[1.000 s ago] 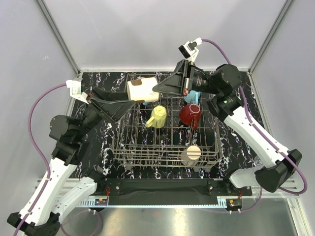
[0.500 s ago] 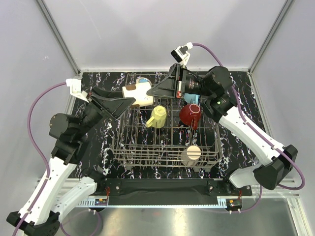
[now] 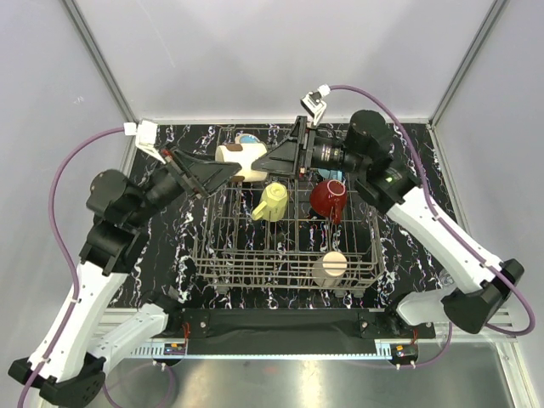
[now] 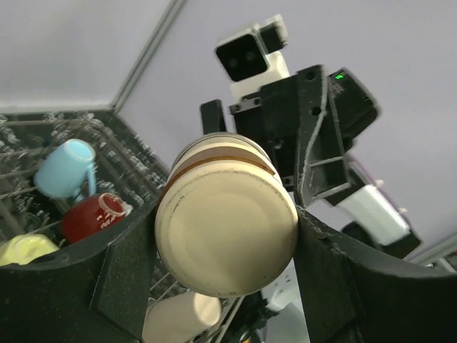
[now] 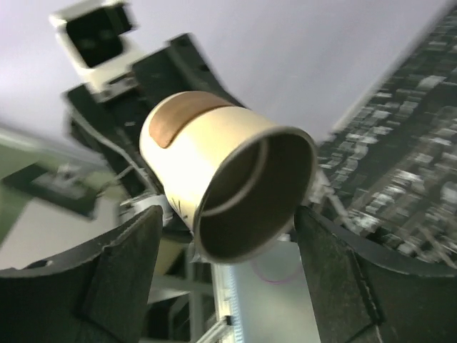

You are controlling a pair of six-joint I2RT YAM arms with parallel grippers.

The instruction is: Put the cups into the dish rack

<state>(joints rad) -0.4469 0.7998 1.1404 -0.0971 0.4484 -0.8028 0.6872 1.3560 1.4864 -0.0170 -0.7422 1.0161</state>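
Cream mug (image 3: 242, 160) is in the air over the far-left corner of the dish rack (image 3: 255, 255), lying on its side between the two grippers. Base points at the left arm, mouth at the right arm.

Left gripper (image 3: 225, 170): closed on the cream mug at the base end. In the left wrist view both fingers (image 4: 128, 271) press against the sides of the mug, with its flat bottom facing the lens.

Right gripper (image 3: 274, 157): straddles the rim end. In the right wrist view the open mouth sits between the fingers (image 5: 121, 279), with the rim against one finger. It's not actually clamped. A brown patch shows on the mug wall in that view.

Already in the rack:
- yellow-green mug (image 3: 272, 201), centre, upside down
- red mug (image 3: 327, 197), just right of it, tipped
- light blue mug (image 4: 66, 168), far side near the red one, mostly hidden under the right arm from the top camera
- second cream cup (image 3: 330, 268), near-right corner

Rack sits on the black marbled table (image 3: 170, 263), between the two arms. The held mug is apart from the rack wires and from the other cups.
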